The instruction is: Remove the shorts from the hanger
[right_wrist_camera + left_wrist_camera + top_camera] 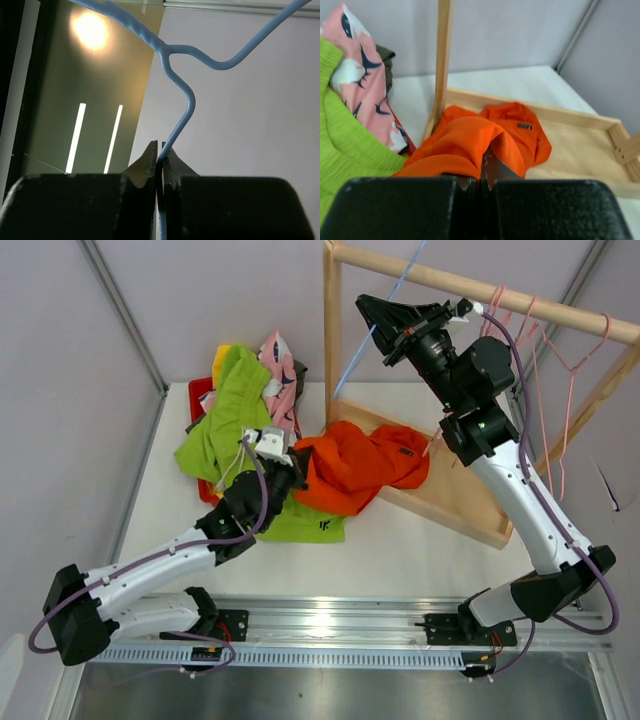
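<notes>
Left gripper clamped on orange shorts; right gripper pinching blue hanger, held high at far side.
Heaped over left edge of wooden rack base beside upright post; risk: snagging there if dragged, thin wire slipping.

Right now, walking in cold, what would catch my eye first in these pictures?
The bright orange fabric shorts sprawl mid-table across the wooden rack's base, pinched by the left gripper. Up high, the right gripper clamps a thin blue wire hanger. Lime green shorts and pink patterned shorts lie heaped at the back left.
</notes>
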You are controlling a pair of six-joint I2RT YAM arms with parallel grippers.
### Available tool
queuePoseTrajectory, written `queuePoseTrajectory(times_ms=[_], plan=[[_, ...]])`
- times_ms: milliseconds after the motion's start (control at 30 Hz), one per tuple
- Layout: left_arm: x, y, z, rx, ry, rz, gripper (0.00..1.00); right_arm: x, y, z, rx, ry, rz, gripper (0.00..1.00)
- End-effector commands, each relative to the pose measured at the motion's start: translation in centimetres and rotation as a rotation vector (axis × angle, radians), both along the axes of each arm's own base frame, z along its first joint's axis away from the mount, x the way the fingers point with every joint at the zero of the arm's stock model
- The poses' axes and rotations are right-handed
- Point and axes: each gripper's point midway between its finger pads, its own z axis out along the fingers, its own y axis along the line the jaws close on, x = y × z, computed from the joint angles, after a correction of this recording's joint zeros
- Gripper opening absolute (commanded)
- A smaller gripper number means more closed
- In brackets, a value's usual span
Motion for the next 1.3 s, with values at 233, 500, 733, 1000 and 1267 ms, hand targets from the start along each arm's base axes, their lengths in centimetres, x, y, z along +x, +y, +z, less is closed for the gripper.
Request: queuePoseTrajectory(times_ms=[233, 500, 733, 1000, 1267], plan=[[-3.5, 2.7, 2.8, -0.086, -0.013, -0.060, 0.00, 5.4, -4.9, -2.1, -0.040, 0.023, -0.243, 0.00], [-6.1, 7.3, 7.4, -0.080, -0.060, -0.013, 0.00, 7.9, -5.4, -6.7, -0.091, 0.094, -0.280, 0.00], [-7.0, 10.8, 13.7, -0.042, -0.134, 0.076, 0.00, 5.1, -4.7, -8.0, -0.157, 0.091, -0.291, 0.00], [-7.0, 13.2, 19.8, 0.012, -0.233, 0.173, 0.00, 2.8, -6.2, -9.8, -0.394, 0.105, -0.426, 0.92], [-5.6, 14.1, 23.1, 0.113, -0.229, 0.264, 0.00, 1.2, -7.3, -11.9, -0.526, 0.130, -0.457, 0.99]])
